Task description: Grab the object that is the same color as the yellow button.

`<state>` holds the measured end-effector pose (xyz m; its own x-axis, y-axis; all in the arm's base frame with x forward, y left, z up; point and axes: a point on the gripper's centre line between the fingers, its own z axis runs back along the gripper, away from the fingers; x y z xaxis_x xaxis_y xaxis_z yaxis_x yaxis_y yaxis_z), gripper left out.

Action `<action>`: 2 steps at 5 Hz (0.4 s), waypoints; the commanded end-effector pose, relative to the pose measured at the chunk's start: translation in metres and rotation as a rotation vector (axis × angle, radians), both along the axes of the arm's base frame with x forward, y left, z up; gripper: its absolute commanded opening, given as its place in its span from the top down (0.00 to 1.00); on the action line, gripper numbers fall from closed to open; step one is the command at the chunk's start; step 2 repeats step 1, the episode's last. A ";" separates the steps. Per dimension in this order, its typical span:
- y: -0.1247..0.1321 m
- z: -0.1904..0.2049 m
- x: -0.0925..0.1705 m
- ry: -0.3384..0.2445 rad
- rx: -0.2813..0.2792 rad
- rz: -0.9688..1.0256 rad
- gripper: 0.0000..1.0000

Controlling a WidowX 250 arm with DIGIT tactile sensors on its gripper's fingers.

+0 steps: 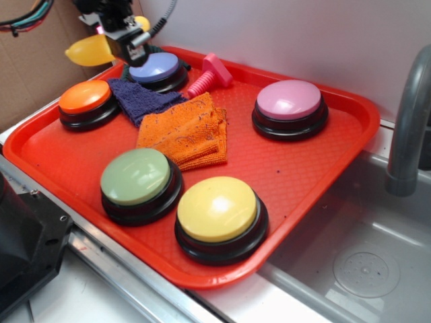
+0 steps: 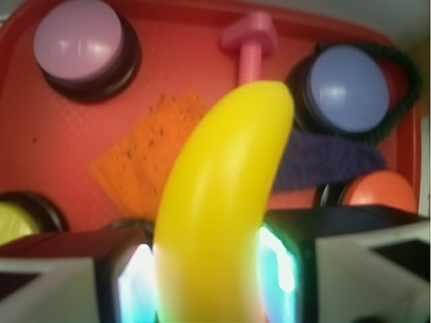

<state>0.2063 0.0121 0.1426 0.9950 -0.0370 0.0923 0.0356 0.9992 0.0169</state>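
The object, a glossy yellow toy banana [image 1: 91, 50] [image 2: 215, 202], hangs in the air above the tray's back left corner. My gripper [image 1: 120, 37] [image 2: 209, 276] is shut on it, with a glowing pad pressed against each side. The yellow button [image 1: 220, 217] stands on the red tray [image 1: 303, 168] near its front edge. In the wrist view only an edge of the yellow button [image 2: 17, 219] shows at the far left.
On the tray are a green button [image 1: 140, 182], an orange button [image 1: 86, 102], a blue button [image 1: 157, 70], a pink button [image 1: 289, 106], a pink peg [image 1: 209, 74], an orange cloth [image 1: 188, 131] and a dark blue cloth [image 1: 138, 97]. A sink with a grey faucet [image 1: 411, 121] lies right.
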 end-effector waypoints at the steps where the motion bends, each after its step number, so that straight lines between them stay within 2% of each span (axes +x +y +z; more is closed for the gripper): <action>1: 0.008 0.004 -0.011 -0.005 0.027 0.100 1.00; 2: 0.008 0.004 -0.011 -0.005 0.027 0.100 1.00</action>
